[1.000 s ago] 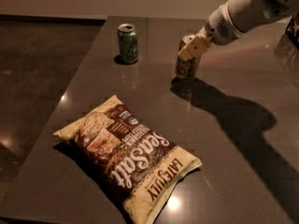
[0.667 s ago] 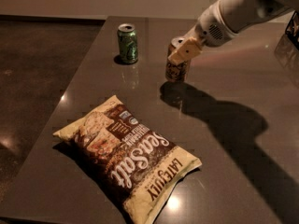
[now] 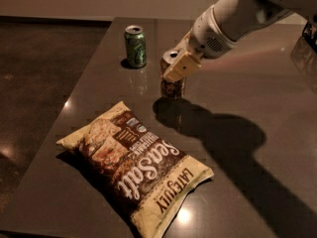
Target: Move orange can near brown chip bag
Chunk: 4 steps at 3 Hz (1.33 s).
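Observation:
The orange can stands upright near the middle of the dark table, just above the table surface or on it; which one I cannot tell. My gripper comes in from the upper right on a white arm and is shut on the can's upper part, one tan finger across its front. The brown chip bag lies flat at the front left, a short way in front of the can and apart from it.
A green can stands upright at the back, left of the orange can. The table's left edge runs diagonally, with dark floor beyond. The arm's shadow falls across the table's right side.
My gripper has carried the orange can to the left and toward the front, closer to the chip bag. The green can and the bag have not moved.

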Motion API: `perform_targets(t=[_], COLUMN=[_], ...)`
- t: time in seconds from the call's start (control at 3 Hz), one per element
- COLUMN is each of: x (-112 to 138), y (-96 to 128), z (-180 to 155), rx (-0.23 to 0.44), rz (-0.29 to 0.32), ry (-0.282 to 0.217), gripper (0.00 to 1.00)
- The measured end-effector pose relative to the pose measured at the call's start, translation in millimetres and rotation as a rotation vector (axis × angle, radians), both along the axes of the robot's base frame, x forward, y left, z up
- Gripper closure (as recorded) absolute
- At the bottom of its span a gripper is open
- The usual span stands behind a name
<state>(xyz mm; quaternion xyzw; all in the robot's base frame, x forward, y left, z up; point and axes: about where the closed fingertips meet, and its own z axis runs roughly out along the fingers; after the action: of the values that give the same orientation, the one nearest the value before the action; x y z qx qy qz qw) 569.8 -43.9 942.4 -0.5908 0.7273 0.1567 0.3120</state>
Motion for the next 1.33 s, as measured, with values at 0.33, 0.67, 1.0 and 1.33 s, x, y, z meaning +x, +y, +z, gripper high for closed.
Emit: perform_targets(t=[0.33, 0.67, 1.0, 1.33], x=[-17.4, -33.3, -47.2, -59.9], y=[7.2, 9.6, 11.6, 15.7], z=[-8.2, -14.8, -18.3, -20.3], rx=[-0.008, 0.002, 0.02, 0.034], rz=[0.058, 0.091, 0.126, 0.171], ry=[0.016, 0.044, 0.064, 0.074], gripper=[1.0, 0.88, 0.66, 0.42])
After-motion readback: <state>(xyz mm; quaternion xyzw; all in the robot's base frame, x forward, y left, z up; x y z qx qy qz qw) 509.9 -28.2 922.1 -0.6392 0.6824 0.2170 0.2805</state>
